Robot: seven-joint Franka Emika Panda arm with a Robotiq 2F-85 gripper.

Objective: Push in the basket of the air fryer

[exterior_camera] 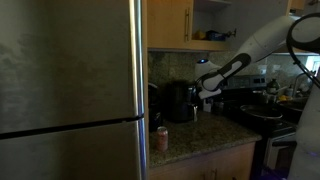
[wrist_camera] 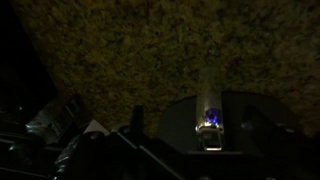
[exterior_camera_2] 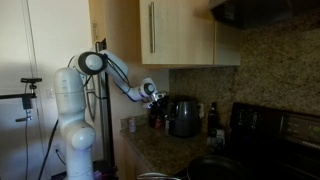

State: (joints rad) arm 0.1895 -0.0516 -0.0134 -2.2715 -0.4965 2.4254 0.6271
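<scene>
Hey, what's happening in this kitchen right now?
A robot arm reaches out over the granite counter, with its claw up close to the dark air fryer standing by the backsplash. The pictures are too dim to tell whether the claw touches it, but the claw is open, and the basket isn't pushed in yet.

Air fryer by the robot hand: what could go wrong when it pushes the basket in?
The air fryer stands loose on the counter, so a hard push might slide the whole thing back instead of closing it. The hand hangs near it, and a red can stands in front on the counter; a wide swing could knock that over.
</scene>
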